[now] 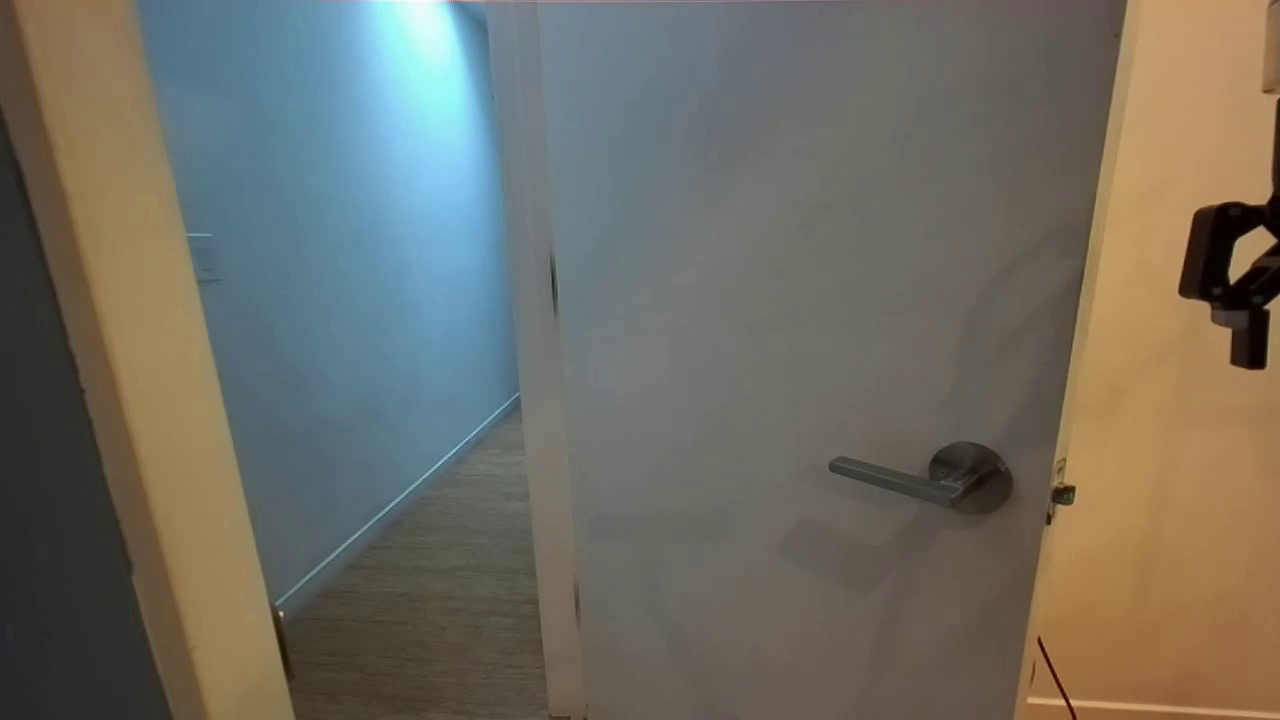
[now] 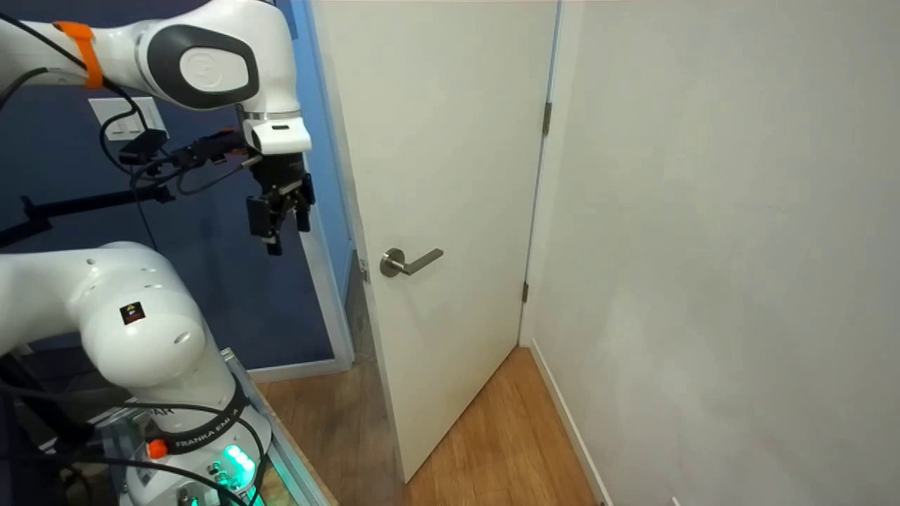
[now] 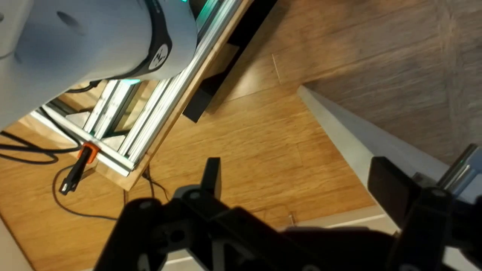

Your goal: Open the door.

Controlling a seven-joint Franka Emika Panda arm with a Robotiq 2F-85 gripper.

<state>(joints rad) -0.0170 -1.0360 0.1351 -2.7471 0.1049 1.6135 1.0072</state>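
Note:
The white door (image 1: 780, 250) stands ajar. It shows in both exterior views (image 2: 450, 140), with a silver lever handle on each face (image 1: 900, 482) (image 2: 422, 261). In the wrist view the door (image 3: 354, 124) runs down the right side, and a silver bar, probably a handle (image 3: 461, 169), shows at the right edge. My gripper (image 2: 288, 239) points down, beside the door's free edge, with a visible gap in that view. It is only partly in frame in an exterior view (image 1: 1248, 345). In the wrist view the gripper (image 3: 301, 178) is open with nothing between its fingers.
The robot base stands on an aluminium-profile stand (image 3: 177, 90) near the door. A white wall (image 2: 703, 211) is on the hinge side. A hallway (image 1: 400, 580) shows through the doorway. The door frame (image 1: 170, 350) is at left. Cables (image 2: 140, 169) hang along the arm.

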